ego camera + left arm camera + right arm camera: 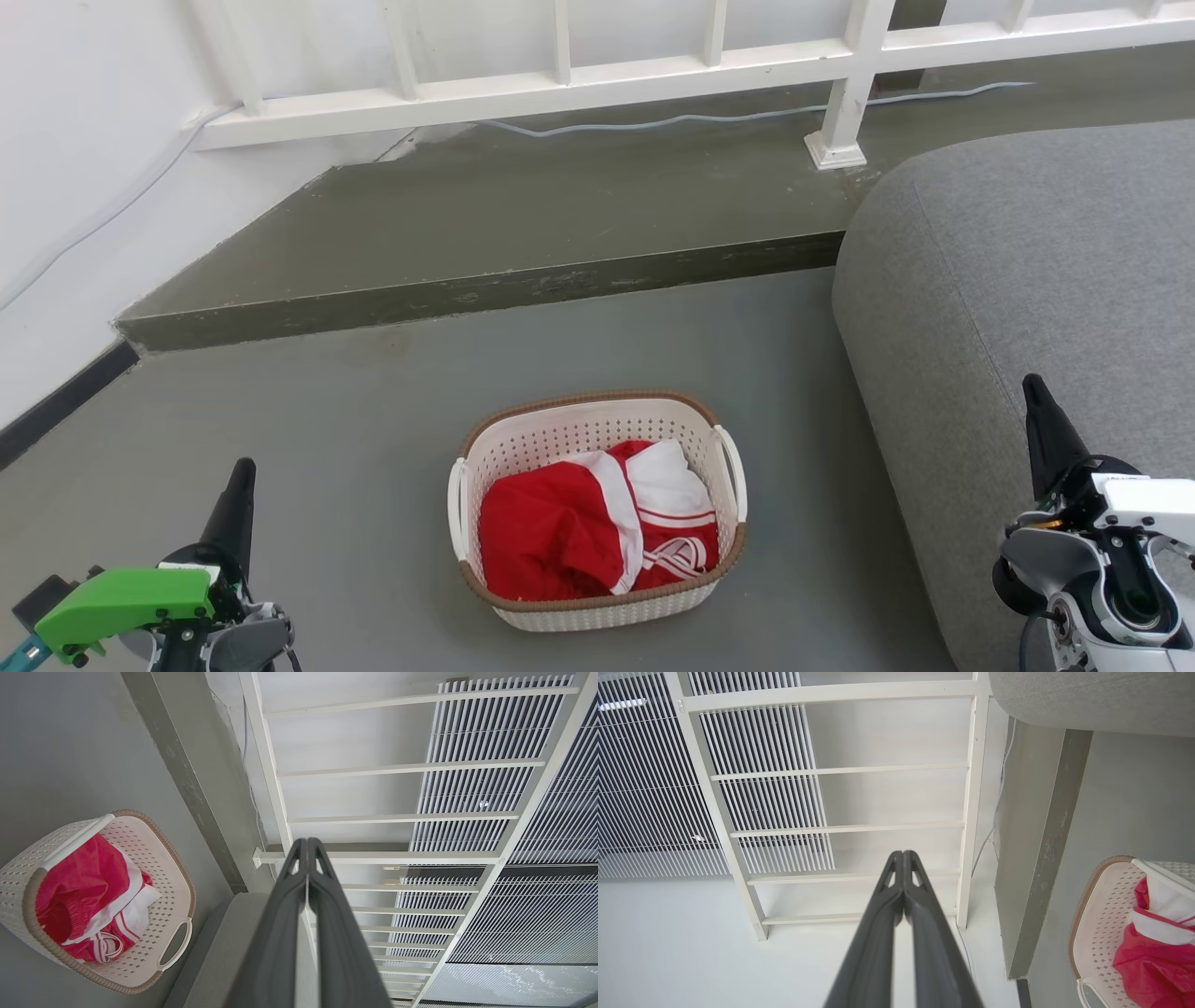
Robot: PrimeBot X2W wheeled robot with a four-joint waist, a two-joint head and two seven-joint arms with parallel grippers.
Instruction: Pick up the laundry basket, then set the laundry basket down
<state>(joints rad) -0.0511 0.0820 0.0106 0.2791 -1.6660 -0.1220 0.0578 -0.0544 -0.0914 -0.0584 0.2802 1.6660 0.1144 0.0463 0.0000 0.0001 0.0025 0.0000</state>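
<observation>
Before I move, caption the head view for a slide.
Laundry basket on the floor, untouched, between the shut left gripper and shut right gripper, grey sofa alongside.

The left tool (242, 478), long dark fingers on a green-capped wrist, points away at near left, fingers pressed together. The right tool (1036, 397), white-wristed at near right, is closed the same way.

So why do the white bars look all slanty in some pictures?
Left wrist view: the wide lens and tilted camera fan the railing out; the left tool looms big. Right wrist view: same slant. Head view: soft even light, laundry basket sharp.
</observation>
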